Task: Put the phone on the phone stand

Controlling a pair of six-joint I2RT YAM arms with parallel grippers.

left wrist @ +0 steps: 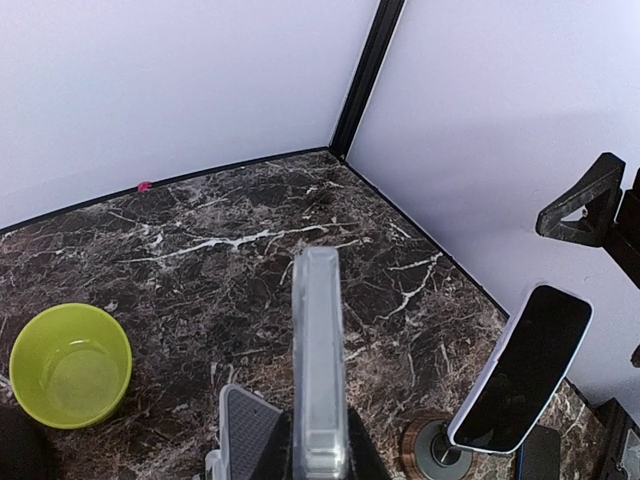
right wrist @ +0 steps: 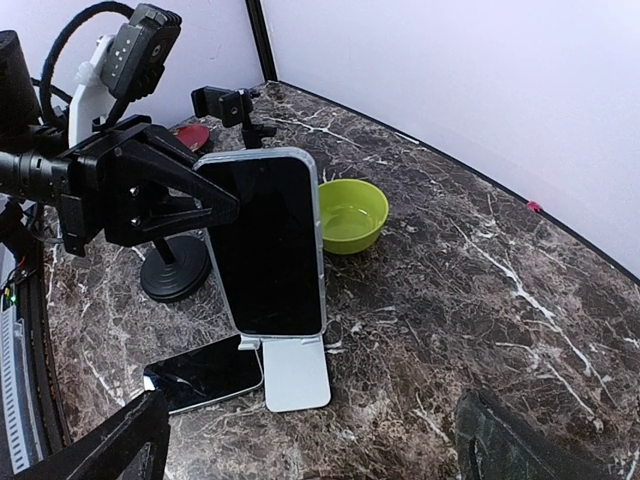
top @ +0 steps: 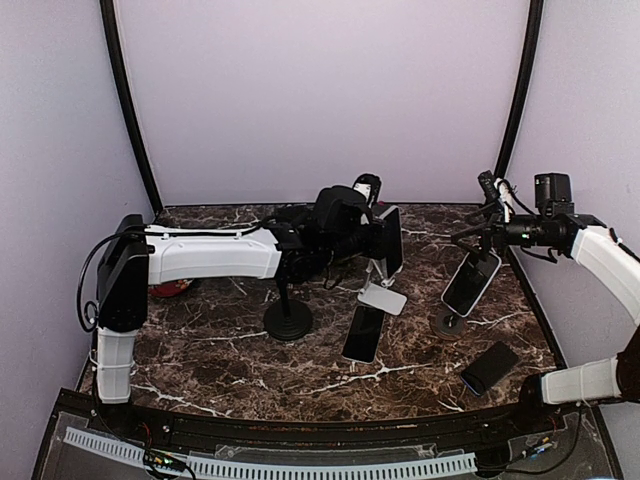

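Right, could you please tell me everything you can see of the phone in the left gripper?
The phone is a slim slab with a dark, unlit, glossy screen and a pale silvery rim with rounded corners. It stands upright in portrait, its bottom edge on the lip of the white stand. The left gripper is shut on one long edge, a little above the middle. Nothing else touches it.

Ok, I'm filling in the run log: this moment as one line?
left fingers: shut on light-cased black phone | phone: upright on white angled stand | right fingers: open, empty
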